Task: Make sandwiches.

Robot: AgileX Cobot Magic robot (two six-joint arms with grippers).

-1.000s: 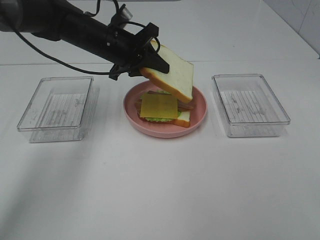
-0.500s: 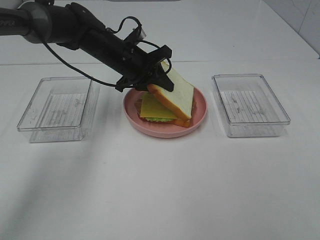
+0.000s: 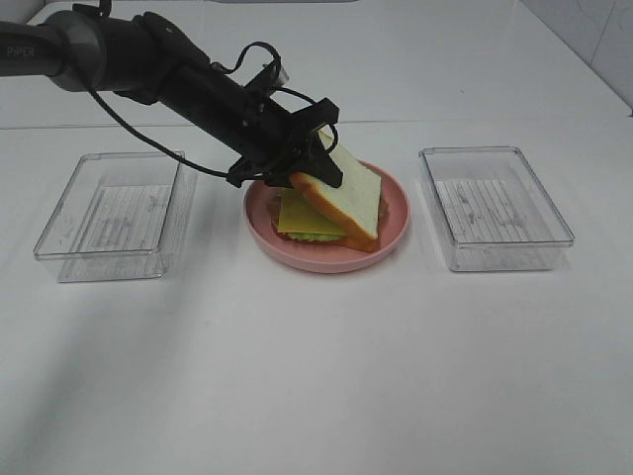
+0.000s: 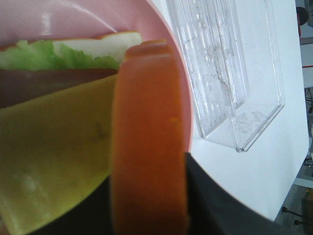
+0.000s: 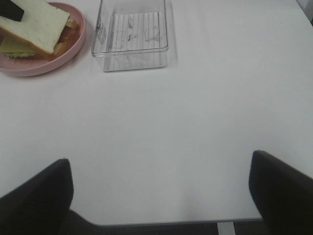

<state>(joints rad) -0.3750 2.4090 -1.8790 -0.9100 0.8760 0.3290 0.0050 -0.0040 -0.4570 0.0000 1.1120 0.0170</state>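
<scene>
On the pink plate point(image 3: 326, 262) lies a sandwich stack: a bottom bread slice, green lettuce point(image 3: 315, 237), reddish bacon and a yellow cheese slice point(image 3: 297, 210). A top bread slice point(image 3: 352, 194) leans tilted over it, its right edge down on the stack. The raised left edge sits in my left gripper point(image 3: 315, 168), which is opening to let go of it. In the left wrist view the slice's orange-brown crust point(image 4: 149, 147) stands between the dark fingers, over cheese point(image 4: 54, 147) and lettuce point(image 4: 44, 56). My right gripper point(image 5: 161, 200) is open and empty over bare table, well away from the plate point(image 5: 29, 68).
Two empty clear plastic containers flank the plate, one on the left point(image 3: 114, 213) and one on the right point(image 3: 495, 206); the right one point(image 5: 131, 36) also shows in the right wrist view. The left arm and its cables reach in from the back left.
My left gripper has come down with the top bread slice. The slice's far edge now rests on the cheese-topped stack instead of hanging above the plate.
</scene>
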